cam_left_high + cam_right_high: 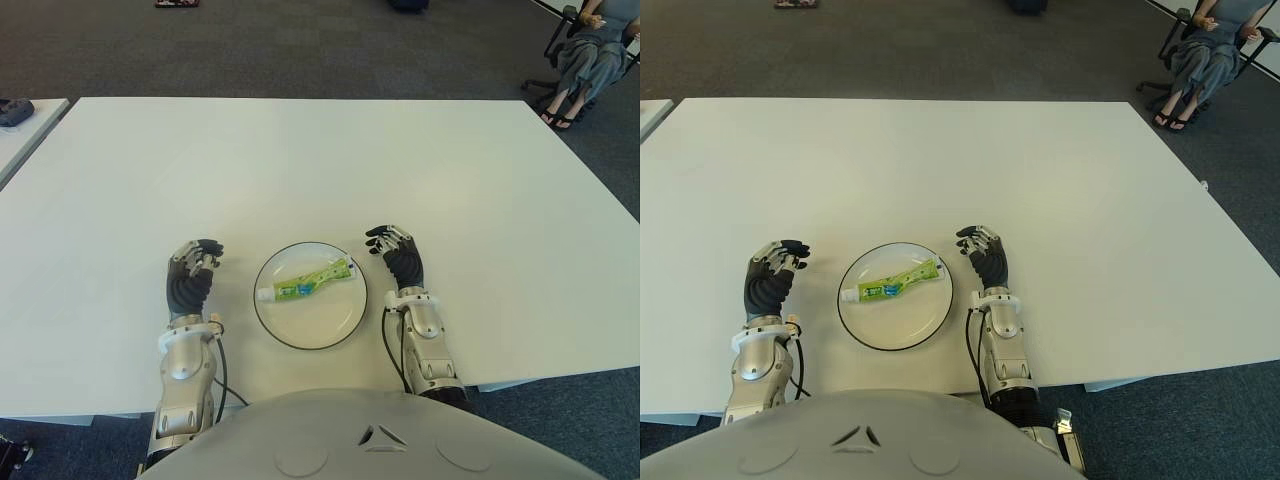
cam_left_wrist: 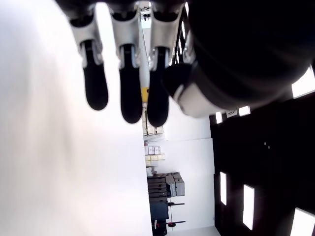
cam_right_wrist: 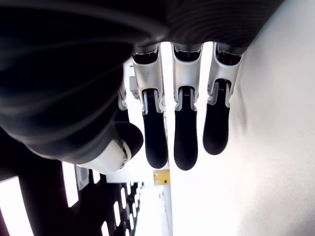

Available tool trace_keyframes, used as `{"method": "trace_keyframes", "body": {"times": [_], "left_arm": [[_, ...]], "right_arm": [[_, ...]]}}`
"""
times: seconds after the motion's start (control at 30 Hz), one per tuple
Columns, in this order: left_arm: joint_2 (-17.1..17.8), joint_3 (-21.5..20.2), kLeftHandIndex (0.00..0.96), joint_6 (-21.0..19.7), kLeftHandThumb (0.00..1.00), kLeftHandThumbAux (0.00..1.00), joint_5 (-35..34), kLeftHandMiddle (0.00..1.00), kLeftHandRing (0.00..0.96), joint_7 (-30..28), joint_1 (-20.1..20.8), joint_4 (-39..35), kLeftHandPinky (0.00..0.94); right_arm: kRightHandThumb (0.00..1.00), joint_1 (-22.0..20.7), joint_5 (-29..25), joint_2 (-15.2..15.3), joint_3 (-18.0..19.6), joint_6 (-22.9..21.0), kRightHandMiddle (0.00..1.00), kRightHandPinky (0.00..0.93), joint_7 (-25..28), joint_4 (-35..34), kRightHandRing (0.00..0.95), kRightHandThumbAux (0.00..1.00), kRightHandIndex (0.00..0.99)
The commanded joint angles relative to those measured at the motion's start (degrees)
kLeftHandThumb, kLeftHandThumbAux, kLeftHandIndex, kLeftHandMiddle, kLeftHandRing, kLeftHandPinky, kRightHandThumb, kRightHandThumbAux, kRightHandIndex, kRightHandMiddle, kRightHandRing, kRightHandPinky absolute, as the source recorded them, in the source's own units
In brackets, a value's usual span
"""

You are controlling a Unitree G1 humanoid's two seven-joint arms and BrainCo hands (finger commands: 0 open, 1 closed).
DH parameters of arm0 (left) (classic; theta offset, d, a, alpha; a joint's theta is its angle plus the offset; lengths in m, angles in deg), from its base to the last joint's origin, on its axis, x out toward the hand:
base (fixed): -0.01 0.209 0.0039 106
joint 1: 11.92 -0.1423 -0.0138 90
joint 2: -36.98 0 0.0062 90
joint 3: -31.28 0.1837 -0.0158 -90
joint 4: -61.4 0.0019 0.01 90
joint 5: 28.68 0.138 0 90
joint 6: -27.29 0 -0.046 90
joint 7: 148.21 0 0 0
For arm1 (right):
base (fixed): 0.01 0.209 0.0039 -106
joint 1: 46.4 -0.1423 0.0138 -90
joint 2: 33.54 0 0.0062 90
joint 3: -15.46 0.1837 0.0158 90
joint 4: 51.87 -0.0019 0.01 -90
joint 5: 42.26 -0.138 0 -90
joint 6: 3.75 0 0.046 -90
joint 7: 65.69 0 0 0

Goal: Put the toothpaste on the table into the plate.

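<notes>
you've got the toothpaste point(image 1: 305, 282) lying flat inside the plate point(image 1: 329, 331), cap end toward the left | left hand point(image 1: 192, 272) sits left of the plate, fingers loose, holding nothing | right hand point(image 1: 396, 253) just off the plate's right rim, fingers relaxed, empty too | both over the white table point(image 1: 300, 170)

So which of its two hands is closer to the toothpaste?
The right hand. It shows just off the plate rim, beside the tube's flat end. The left hand shows farther off, beyond the capped end of the toothpaste. Both are empty.
</notes>
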Motion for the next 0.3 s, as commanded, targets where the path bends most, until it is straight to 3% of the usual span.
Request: {"method": "trace_keyframes", "body": {"times": [0.03,0.3], "left_arm": [[-0.1,0.4,0.425,-2.1,0.707,0.721,-0.3,0.433,0.405,-1.2,0.2,0.1,0.384],[0.0,0.5,0.422,-3.7,0.707,0.723,-0.9,0.423,0.382,-1.6,0.4,-0.1,0.356]], "right_arm": [[0.692,0.6,0.2,-0.8,0.0,-0.4,0.443,0.471,-0.3,0.4,0.46,0.739,0.419],[0.697,0.6,-2.0,-1.2,1.1,1.9,0.457,0.479,0.6,1.5,0.462,0.737,0.421]]}}
